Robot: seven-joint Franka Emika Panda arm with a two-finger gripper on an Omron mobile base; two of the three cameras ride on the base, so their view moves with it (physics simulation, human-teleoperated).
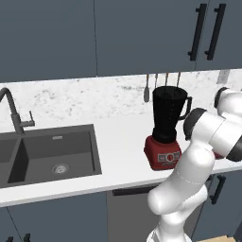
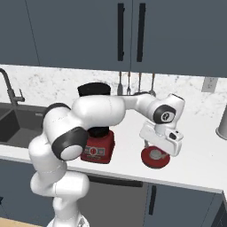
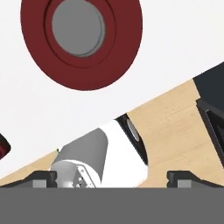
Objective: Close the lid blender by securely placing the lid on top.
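Blender (image 1: 168, 127) stands upright on the white tabletop (image 1: 120, 146), right of the sink (image 1: 49, 153); black jar open-topped, contents not discernible. Lid (image 2: 155, 157) lies flat on the tabletop just right of the blender's red base, grey knob up, apart from it. Tool (image 2: 155, 150) hangs above the tabletop's front edge, off to the side of the lid; in the hand view fingertips (image 3: 41, 178) spread wide, gripping nothing.

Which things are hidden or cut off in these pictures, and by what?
- Lid, right base view: its top part is covered by the gripper.
- Blender, right base view: the jar's middle is behind the arm.
- Lid, hand view: cut by the top edge.
- Sink, left base view: cut by the left edge.
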